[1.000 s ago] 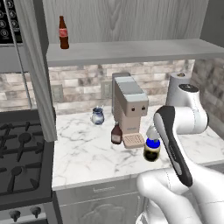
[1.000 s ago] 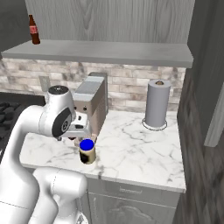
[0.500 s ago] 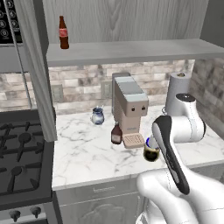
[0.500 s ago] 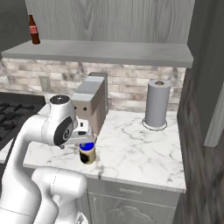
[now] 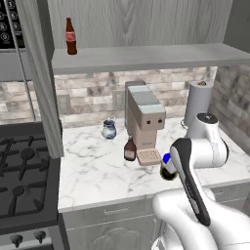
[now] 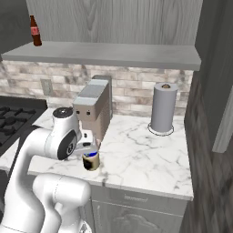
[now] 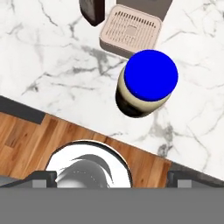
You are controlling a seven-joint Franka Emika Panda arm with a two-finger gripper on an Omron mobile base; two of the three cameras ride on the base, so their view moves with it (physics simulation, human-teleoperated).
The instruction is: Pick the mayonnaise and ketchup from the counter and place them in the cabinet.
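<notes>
mayonnaise point(image 7: 149, 83) upright near counter point(image 7: 52, 65) front edge | coffee machine tray point(image 7: 130, 31) just behind | hand state: cannot tell

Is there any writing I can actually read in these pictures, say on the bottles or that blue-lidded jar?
None can be read.
Red bottle on the cabinet shelf: white mark on its label, too blurred.
Mayonnaise: dark label, no legible words.
Ketchup: pale label, too small.
Appliance panel at upper left: round marks, unreadable.

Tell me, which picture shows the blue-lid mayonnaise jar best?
The hand view: the mayonnaise sits whole, seen from above. In the left base view the arm covers part of it; the right base view shows it small.
</notes>
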